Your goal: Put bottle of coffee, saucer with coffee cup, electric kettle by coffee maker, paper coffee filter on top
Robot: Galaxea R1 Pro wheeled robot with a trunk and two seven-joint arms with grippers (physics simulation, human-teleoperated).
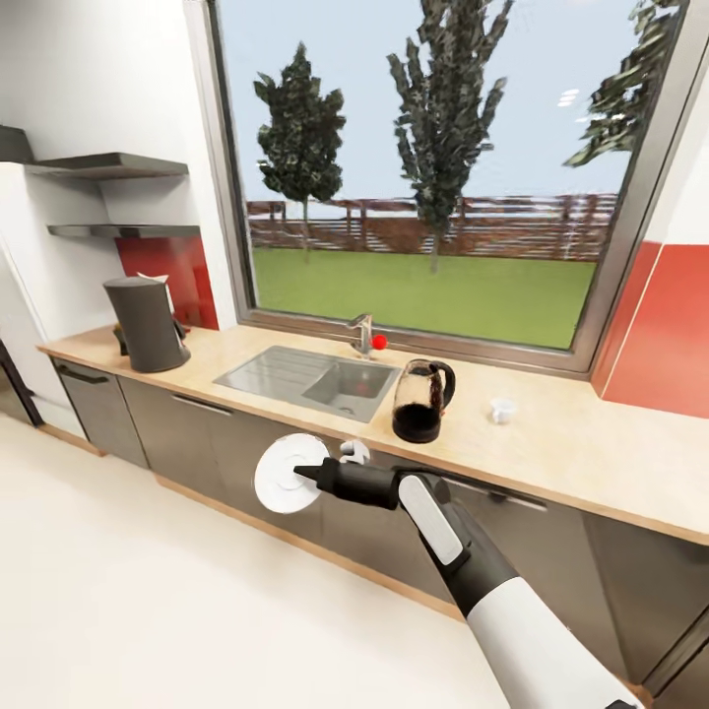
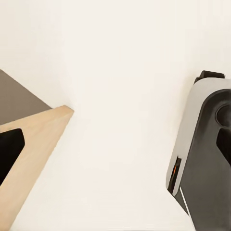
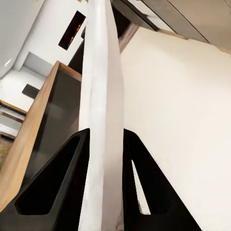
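Jaws of the right gripper (image 1: 300, 474) pinch the saucer (image 1: 287, 474) edge-on, low before the bench (image 1: 581, 448), well apart from the coffee maker (image 1: 148, 323). Left jaws: empty. Such a thin rim grip could let it slip.

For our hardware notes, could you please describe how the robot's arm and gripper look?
The right arm has a glossy white shell over a black wrist section carrying a white oval panel. Its right gripper is matte black and tapers forward. In the right wrist view its jaws are two black, wedge-shaped fingers with hollow, slotted sides.
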